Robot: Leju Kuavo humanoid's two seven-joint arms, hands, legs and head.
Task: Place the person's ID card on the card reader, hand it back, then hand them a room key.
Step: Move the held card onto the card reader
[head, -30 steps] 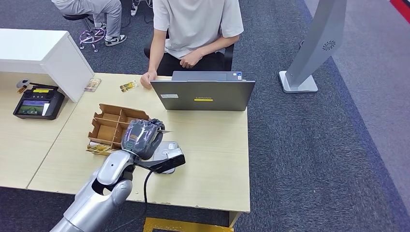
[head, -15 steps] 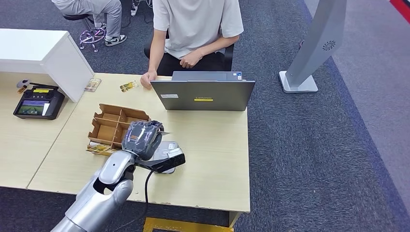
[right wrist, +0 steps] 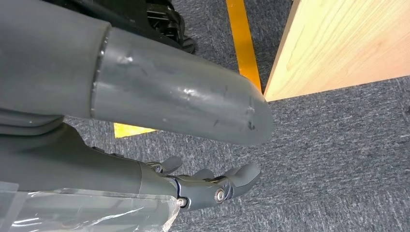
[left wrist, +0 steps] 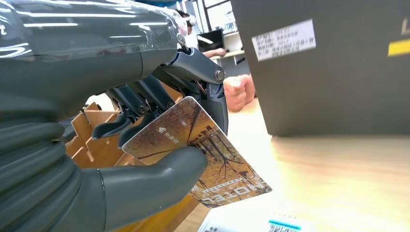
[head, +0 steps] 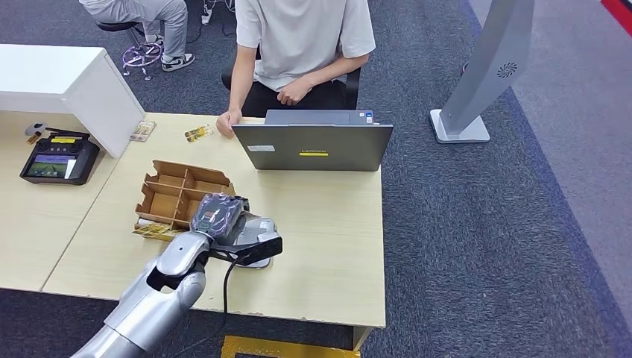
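The left hand (head: 217, 215) pinches a brown printed card (left wrist: 200, 154) between thumb and fingers, hovering low over the white card reader (head: 257, 237) on the counter (head: 328, 224). In the left wrist view the card tilts, its free corner pointing down toward the reader's white surface just beneath. The likely next move is a short lowering to seat the card flat. The right hand (right wrist: 212, 186) hangs beside the counter edge, fingers loosely apart, holding nothing. Beyond the reader stand a cardboard divider tray (head: 175, 195) and the person's laptop (head: 313, 147).
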